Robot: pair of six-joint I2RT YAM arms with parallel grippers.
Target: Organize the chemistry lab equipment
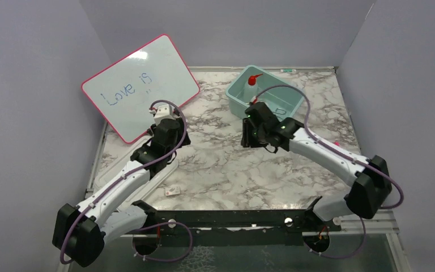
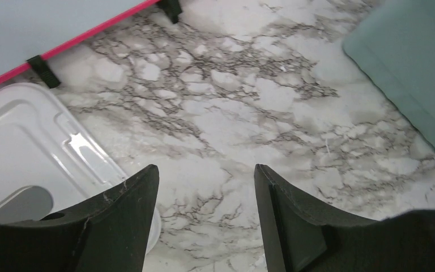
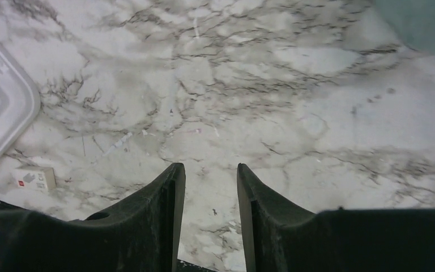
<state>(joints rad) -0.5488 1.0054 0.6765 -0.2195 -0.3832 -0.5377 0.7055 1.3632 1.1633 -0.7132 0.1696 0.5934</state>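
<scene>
Stn check, top + both wrist views.

L gripper (image 2: pixel 207 173): jaws parted, nothing betw. them. It is held over the marble table (image 1: pixel 221 164) at left, just right of a white lid (image 2: pixel 22 141) and near of the pink-framed whiteboard (image 1: pixel 141 85).

R gripper (image 3: pixel 210 170): jaws likewise apart, nothing gripped. It is poised above the table centre, just near-left of the teal bin (image 2: pixel 408 68).

Equip. located: the squeeze bottle (image 1: pixel 251 86) w/ red nozzle is seen standing in the bin's far-left corner. Save for a metal wire tool in the bin, the other hand tools are not made out in any view. Whether they lie in the bin cannot be told, as its floor is partly masked in the top view. A small white box (image 3: pixel 34 177) is noted on the near table, left of centre.

Step judged: interval betw. placements, both end effectors unloaded. Task is assessed as far along, since no loose tool is seen on the table.

Next move, as judged: bin contents are to be verified. If an item is outstanding, it is to be found first, approached from above w/ jaws parted, and gripped before any carry to the bin. The lid may be required on the bin; not confirmed
</scene>
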